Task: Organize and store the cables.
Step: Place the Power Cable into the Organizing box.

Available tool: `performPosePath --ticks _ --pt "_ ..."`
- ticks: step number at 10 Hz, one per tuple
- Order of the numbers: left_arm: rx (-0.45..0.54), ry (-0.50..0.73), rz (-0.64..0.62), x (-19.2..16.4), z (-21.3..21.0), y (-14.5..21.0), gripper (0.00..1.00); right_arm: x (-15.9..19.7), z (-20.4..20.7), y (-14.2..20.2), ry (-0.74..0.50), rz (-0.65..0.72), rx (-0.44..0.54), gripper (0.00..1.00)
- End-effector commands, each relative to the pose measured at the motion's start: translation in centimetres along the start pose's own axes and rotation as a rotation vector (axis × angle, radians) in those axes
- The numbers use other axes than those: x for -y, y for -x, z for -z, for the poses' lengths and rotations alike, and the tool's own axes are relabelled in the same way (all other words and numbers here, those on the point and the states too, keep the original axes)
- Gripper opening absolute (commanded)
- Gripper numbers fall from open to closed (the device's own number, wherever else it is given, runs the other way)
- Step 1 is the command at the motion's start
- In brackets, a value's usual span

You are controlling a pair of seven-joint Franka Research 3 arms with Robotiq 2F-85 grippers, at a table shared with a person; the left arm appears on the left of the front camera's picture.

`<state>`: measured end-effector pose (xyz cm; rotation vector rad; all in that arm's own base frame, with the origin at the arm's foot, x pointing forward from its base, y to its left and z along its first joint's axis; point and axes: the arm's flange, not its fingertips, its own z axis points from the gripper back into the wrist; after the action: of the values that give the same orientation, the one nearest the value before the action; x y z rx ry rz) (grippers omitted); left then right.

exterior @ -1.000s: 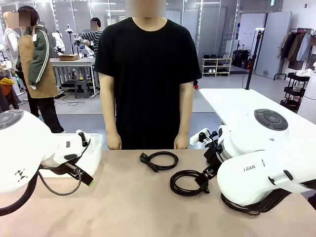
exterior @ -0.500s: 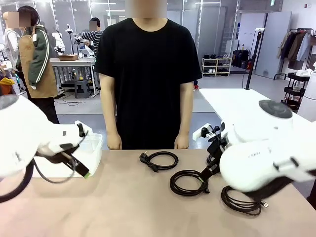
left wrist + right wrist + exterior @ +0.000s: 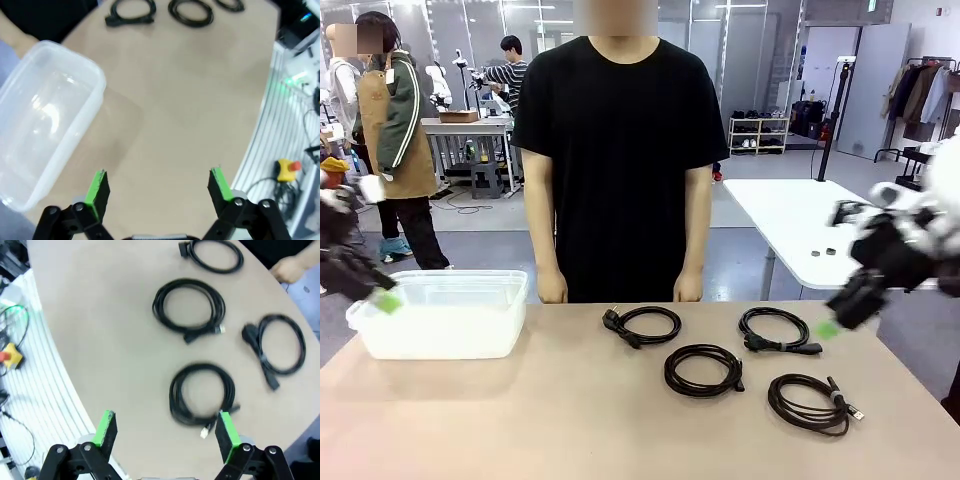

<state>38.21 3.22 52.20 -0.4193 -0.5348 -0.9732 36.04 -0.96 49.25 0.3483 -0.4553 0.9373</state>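
Note:
Several black cables lie as round coils on the tan table [image 3: 570,420]: one [image 3: 642,325] in front of the person, one [image 3: 703,369] at the middle, one [image 3: 777,331] to the right and one [image 3: 812,402] near the front right. My left gripper [image 3: 382,297] hovers, blurred, at the far left beside the clear bin [image 3: 440,313]. It stands open [image 3: 159,185] over bare table. My right gripper [image 3: 830,325] hangs at the right edge, open [image 3: 166,430], above the nearest coil [image 3: 202,395]. Neither one holds anything.
The person stands at the far edge with hands down; both hands show by the table rim. The clear bin [image 3: 45,125] holds nothing. A yellow emergency-stop box [image 3: 286,170] lies on the white ribbed platform off the near side. A white table [image 3: 800,215] stands behind at the right.
Both arms have swung up and outward from the table's middle to its left and right ends. The two right-hand coils, hidden behind the right arm before, are now in plain sight.

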Motion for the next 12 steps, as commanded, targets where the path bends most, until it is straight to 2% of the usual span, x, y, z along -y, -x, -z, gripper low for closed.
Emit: performPosePath --ticks 1,4,6,9,10,12 --pt "0.068 0.038 0.0 -1.9 -3.0 4.7 1.0 -0.2 -3.6 6.7 0.003 0.025 0.051 1.0" --pt "0.224 -0.01 -0.112 -2.1 -5.3 10.5 1.0 -2.8 -7.1 15.1 0.058 0.136 0.168 1.0" --pt "0.275 -0.027 -0.176 -1.4 -5.1 12.8 1.0 -4.5 -7.3 18.1 0.078 0.196 0.212 1.0" --pt "0.265 -0.05 -0.2 -0.8 -5.2 11.9 1.0 -5.0 -6.9 19.2 0.12 0.255 0.249 1.0" --pt "0.263 -0.032 -0.213 -1.5 -5.1 13.5 1.0 -1.2 -12.3 18.4 0.093 0.243 0.221 1.0" --pt "0.263 -0.032 -0.213 -1.5 -5.1 13.5 1.0 -1.2 -12.3 18.4 0.093 0.243 0.221 1.0"
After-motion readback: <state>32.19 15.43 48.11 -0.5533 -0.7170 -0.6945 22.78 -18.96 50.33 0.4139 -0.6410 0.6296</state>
